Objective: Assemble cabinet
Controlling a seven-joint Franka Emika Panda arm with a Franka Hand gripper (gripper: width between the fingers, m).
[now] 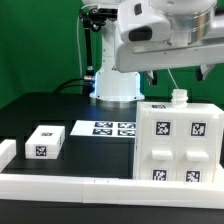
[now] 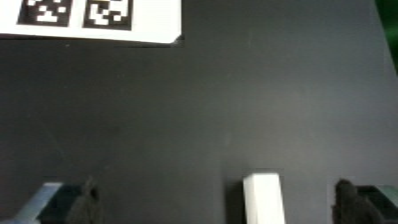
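Observation:
The cabinet (image 1: 178, 146), a large white boxy body with four tagged square blocks, stands on the black table at the exterior view's right. A small white peg (image 1: 179, 97) sticks up from its top. My gripper (image 1: 177, 78) hangs over the table behind the cabinet. In the wrist view my gripper (image 2: 217, 205) is open, and its dark fingers (image 2: 68, 202) stand wide apart. A narrow white piece (image 2: 263, 197) shows between them, touching neither. I cannot tell from that view which part it is.
A small white tagged block (image 1: 45, 143) lies at the exterior view's left. The marker board (image 1: 108, 128) lies mid-table and also shows in the wrist view (image 2: 89, 20). A long low white rail (image 1: 70, 186) runs along the front. The arm's white base (image 1: 115, 85) stands behind.

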